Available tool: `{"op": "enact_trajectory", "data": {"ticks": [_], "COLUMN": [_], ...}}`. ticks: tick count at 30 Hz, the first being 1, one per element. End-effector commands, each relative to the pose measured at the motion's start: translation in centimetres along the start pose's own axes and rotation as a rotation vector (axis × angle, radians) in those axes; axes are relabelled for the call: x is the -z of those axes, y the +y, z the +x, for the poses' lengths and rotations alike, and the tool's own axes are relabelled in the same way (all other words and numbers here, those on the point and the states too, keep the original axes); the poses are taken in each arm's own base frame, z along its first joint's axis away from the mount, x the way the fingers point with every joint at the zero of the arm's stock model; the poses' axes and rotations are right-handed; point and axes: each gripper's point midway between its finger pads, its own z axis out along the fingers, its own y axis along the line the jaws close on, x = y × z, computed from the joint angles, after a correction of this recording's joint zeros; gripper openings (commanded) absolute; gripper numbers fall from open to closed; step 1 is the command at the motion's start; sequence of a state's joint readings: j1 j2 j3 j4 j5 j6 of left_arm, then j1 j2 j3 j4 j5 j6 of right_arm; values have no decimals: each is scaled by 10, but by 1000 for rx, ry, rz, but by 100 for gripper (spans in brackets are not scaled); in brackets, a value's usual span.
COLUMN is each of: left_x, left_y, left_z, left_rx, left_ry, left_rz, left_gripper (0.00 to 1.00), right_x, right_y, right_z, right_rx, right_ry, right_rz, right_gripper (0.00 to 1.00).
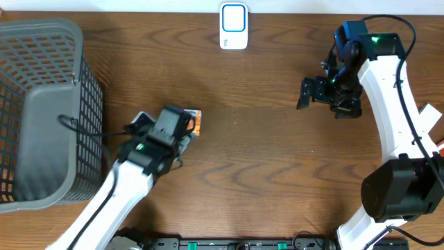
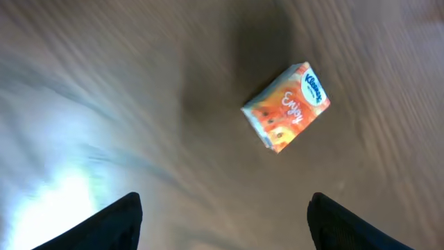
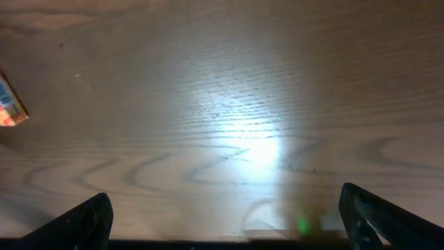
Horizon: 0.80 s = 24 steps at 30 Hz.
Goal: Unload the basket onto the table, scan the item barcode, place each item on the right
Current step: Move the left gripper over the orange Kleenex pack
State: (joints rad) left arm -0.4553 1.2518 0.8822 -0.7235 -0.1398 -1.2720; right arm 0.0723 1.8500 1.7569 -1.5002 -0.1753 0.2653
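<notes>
The item is a small orange tissue pack (image 2: 286, 107) lying flat on the wooden table, apart from my left gripper (image 2: 225, 198), which hovers above and short of it, open with nothing between its dark fingers (image 2: 118, 226). From overhead, the pack (image 1: 197, 122) peeks out just right of the left gripper (image 1: 182, 130). A white and blue barcode scanner (image 1: 234, 26) stands at the table's far edge, centre. My right gripper (image 1: 312, 94) hangs open over bare wood at the right. In the right wrist view the gripper (image 3: 224, 192) is empty and a corner of the pack (image 3: 8, 107) shows at the left edge.
A large grey mesh basket (image 1: 41, 111) fills the left side of the table, close to the left arm. Bare wooden tabletop (image 1: 263, 153) lies between the two arms.
</notes>
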Motion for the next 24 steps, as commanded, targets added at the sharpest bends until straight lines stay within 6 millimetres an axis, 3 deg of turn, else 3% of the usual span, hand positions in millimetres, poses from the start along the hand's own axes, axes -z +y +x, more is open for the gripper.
{"op": "enact_trajectory", "data": {"ticks": [1,9,10,18,24], "left_x": [-15,-39,-39,-30,-43], "left_y": [-18,-57,-61,-86,-81], "left_z": [8,10,10,-5,-4], "left_rx": [151,223,224,219,343], "left_ry": [50,126,140,134,187], "left_rz": [-11,-41,-37,19,-22], "left_gripper": [77,77,98,98,98], "right_x": [-3,-36,-40,-47,-47], "right_y": [0,-2,-3,-5,-3], "right_z": [6,19,19,19,19], "right_rx": [28,30,20,15,15], "right_ry": [10,72,75,77,77], "right_rz": [10,30,32,31,23], "right_gripper": [99,99,99,99,99]}}
